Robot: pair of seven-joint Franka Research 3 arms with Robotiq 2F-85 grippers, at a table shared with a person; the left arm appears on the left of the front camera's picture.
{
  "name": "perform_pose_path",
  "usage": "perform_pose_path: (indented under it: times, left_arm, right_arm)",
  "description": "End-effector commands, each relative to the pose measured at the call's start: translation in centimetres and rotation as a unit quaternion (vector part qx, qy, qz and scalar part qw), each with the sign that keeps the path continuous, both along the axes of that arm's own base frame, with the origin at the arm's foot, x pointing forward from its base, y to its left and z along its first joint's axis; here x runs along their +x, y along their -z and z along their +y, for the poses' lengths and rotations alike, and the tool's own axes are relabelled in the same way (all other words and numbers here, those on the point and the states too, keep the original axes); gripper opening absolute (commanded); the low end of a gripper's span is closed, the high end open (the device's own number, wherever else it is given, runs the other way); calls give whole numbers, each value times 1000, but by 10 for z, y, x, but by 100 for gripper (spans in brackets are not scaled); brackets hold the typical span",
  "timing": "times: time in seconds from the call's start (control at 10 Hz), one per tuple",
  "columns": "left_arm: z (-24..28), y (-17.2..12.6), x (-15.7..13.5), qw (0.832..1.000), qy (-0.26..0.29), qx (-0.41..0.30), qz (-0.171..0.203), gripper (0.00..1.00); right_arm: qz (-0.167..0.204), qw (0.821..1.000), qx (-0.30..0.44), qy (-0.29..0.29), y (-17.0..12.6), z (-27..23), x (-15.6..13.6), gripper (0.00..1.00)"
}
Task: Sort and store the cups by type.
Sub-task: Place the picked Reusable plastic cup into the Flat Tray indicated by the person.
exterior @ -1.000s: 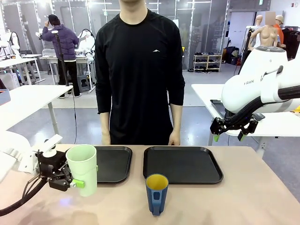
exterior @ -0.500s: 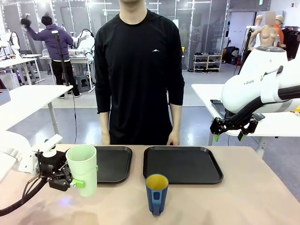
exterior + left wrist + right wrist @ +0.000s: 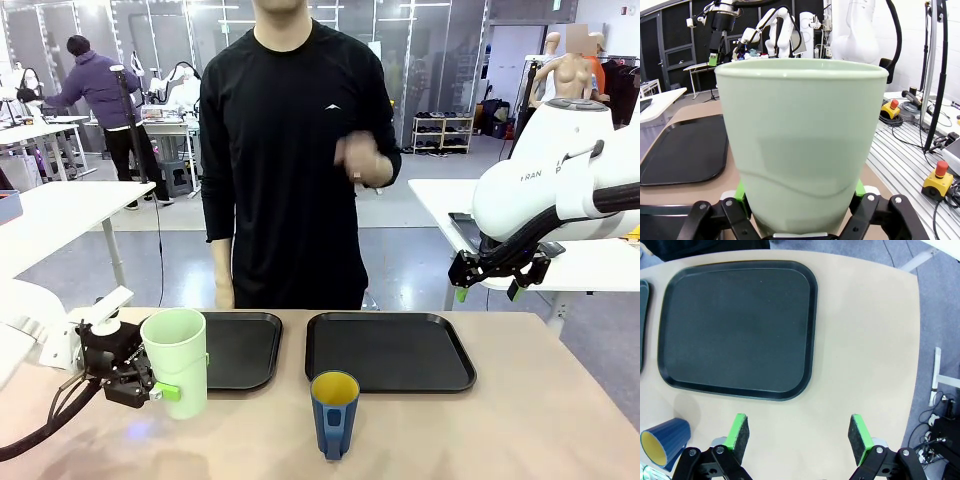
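Mint-green plastic fills the left end of the scene: the tall tumbler stands upright at the table's left side, clamped low on its wall by the left claw, whose black body sits at 9 o'clock of the cup. In the left wrist view the tumbler rises between the green pads, which press its lower sides, so the left claw is closed on it. Whether the base touches the table cannot be told.

At 2 o'clock of the tumbler lies the left black tray, and beside it the larger right tray. The dark-blue mug with its yellow inside stands upright at 4 o'clock of the tumbler, near the table's front edge, apart from both claws.

Behind the trays a person in black holds one hand raised at chest height.

At 2 o'clock of the mug, well apart from it, the right claw hangs above the table's right edge with its jaws wide and nothing between them. In its own view the right claw has the mug at 9 o'clock and the right tray at 11 o'clock.
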State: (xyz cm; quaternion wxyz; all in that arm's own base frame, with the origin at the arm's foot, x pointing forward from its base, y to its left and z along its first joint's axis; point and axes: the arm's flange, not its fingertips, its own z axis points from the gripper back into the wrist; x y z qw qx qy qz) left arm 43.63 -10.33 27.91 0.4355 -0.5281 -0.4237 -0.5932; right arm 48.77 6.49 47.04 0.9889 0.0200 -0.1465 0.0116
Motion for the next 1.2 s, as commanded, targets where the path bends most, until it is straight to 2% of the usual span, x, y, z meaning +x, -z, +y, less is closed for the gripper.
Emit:
perform_pose_path:
  times: [0.0,1.1]
  left_arm:
    - [-1,-1,3,1000,2,-1,-5,45]
    - [-1,-1,3,1000,2,-1,-5,45]
  right_arm:
    - [-1,1000,1,3,-1,-1,0,100]
    - [-1,1000,1,3,-1,-1,0,100]
